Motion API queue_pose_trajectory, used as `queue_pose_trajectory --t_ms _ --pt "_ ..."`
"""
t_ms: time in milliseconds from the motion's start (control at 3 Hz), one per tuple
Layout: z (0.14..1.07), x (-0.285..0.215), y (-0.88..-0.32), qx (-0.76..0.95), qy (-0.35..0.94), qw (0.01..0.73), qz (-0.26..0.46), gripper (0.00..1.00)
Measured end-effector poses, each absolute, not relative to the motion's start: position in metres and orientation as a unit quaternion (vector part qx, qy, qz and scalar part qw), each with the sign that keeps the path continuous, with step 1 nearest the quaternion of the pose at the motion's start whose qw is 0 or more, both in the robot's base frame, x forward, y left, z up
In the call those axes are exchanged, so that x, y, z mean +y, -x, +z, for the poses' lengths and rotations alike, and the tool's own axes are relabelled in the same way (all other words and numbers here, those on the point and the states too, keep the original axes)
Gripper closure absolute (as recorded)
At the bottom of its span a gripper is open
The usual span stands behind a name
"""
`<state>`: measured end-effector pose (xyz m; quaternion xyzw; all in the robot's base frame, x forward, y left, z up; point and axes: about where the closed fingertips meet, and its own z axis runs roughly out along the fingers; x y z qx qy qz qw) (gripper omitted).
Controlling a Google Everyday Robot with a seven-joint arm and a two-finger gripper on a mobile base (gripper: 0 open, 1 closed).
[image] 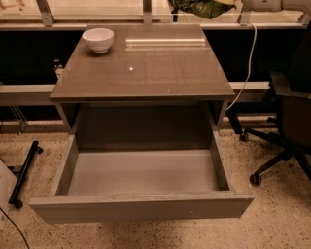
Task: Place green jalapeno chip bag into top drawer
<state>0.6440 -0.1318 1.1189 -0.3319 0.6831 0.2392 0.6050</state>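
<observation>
While our hand (229,6) hangs at the very top edge of the view, beyond the back edge of the counter (146,68), we judge it clamped on the green jalapeno chip bag (201,8). The bag juts sideways from the hand, toward the side of the white bowl (98,39). The top drawer (141,208) stands pulled out, well below the hand and nearer to us. We must carry the bag across the counter's whole depth to reach it. The bowl and the office chair (286,121) stand off that path.

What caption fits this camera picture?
Gripper at top edge beside green jalapeno chip bag; top drawer open below, white bowl on cabinet.
</observation>
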Motion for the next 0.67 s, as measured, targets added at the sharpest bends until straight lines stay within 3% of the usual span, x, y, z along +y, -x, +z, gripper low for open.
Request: queue_pose_trajectory --t_ms 667 --pt "1.1050 -0.1317 -0.6169 0.698 0.331 0.582 0.253 1.00"
